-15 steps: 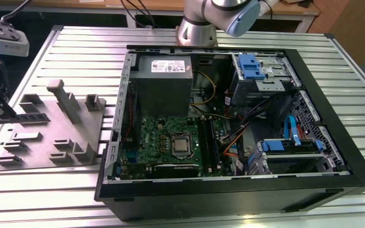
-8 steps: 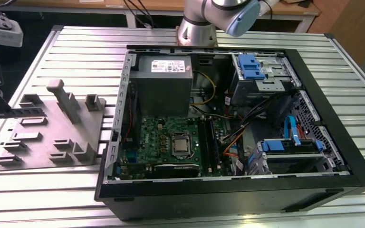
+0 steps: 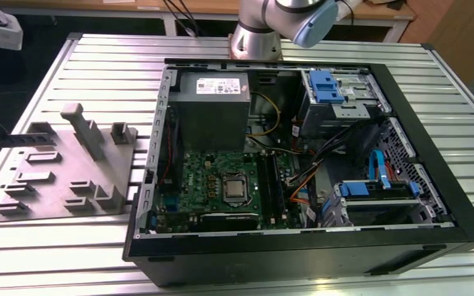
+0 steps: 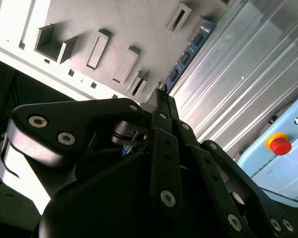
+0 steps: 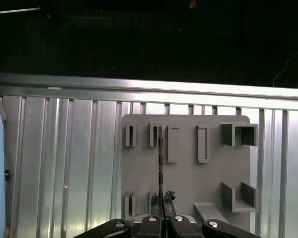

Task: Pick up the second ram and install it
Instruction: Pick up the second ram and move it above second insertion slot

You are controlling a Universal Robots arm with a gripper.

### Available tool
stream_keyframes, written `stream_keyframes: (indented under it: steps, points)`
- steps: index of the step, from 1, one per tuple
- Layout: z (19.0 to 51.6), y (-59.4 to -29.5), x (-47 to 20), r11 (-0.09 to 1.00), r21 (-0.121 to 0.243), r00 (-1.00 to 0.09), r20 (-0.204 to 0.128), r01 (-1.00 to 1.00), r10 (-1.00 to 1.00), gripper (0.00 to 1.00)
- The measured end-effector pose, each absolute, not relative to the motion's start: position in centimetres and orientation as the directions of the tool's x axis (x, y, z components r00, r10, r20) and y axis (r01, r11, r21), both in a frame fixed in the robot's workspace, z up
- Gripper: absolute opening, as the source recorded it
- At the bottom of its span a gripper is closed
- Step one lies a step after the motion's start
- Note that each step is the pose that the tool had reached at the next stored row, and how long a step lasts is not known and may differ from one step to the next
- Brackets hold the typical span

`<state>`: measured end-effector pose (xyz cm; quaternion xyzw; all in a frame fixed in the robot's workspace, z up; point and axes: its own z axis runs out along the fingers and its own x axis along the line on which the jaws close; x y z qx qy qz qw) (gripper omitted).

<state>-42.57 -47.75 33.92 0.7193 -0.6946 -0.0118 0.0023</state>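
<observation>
The fingers [image 4: 165, 148] of the gripper [image 5: 162, 206] are seen drawn narrow and closed on one end of the ram [image 5: 160, 163]. In the first wrist view the ram is seen edge-on as a thin dark line running straight out from the fingertips. It is lined up with a pair of slots in the grey plate [image 5: 188, 183] beneath it. In the second wrist view its chip-bearing face [image 4: 188, 52] is shown, stretching away from the fingertips over the plate's edge. The ram is clear of the plate.

In the exterior view the ram [image 3: 23, 140] is held level at about 9 o'clock in the picture. Its long axis lies along the 9-to-3 line, over the plate's [image 3: 56, 185] corner at the exterior view's left. Its free end is near a small raised block, and an upright post [image 3: 76, 126] stands just beyond that, toward 3 o'clock.

The plate is laid on a ribbed metal table [image 3: 97, 61], just beside the open case [image 3: 303, 246], which lies at 3 o'clock from it. Inside the case, a green motherboard [image 3: 212, 179] is seen at 6 o'clock of the grey power supply [image 3: 212, 102]. The arm's [image 3: 295, 18] base is mounted at 12 o'clock of the case.
</observation>
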Motion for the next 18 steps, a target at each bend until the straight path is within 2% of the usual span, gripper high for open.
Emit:
stream_keyframes:
  steps: [18]
  points:
    - [38.5, -47.7, -42.6, -0.035, 0.019, 0.035, -0.014, -0.999, -0.999, 0.12]
